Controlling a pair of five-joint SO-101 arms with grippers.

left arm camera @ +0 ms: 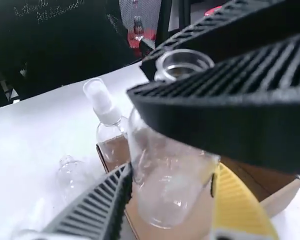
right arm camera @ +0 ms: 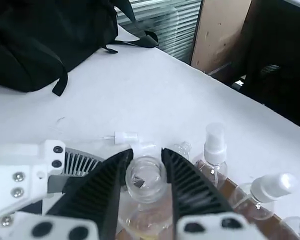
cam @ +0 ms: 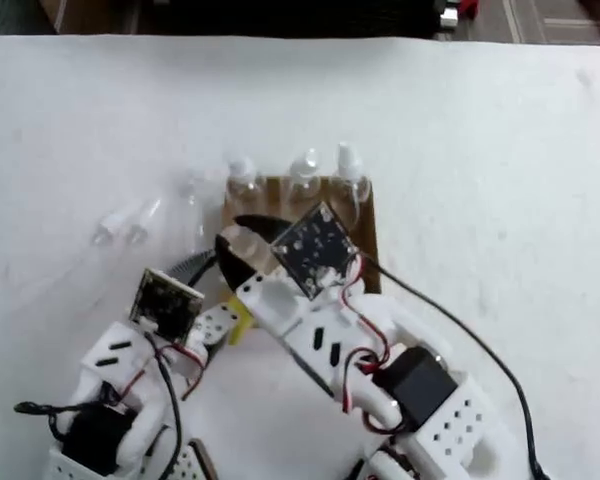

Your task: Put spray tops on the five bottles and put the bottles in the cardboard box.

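Observation:
A clear bottle (left arm camera: 160,165) with an open neck (right arm camera: 146,175) is held over the left part of the cardboard box (cam: 372,245). My left gripper (left arm camera: 167,200) is shut on its body, with a grey finger (left arm camera: 97,207) on one side and a yellow one (left arm camera: 240,210) on the other. My right gripper (right arm camera: 146,170) is shut on the neck, its black fingers (cam: 248,238) just under the rim. Three bottles with white spray tops (cam: 302,172) stand along the box's far side.
Left of the box, another topless bottle (cam: 188,192) lies on the white table. Two loose spray tops (cam: 120,228) lie farther left. A black bag (right arm camera: 35,45) sits at the table's far end. Cables trail from the right arm (cam: 480,350).

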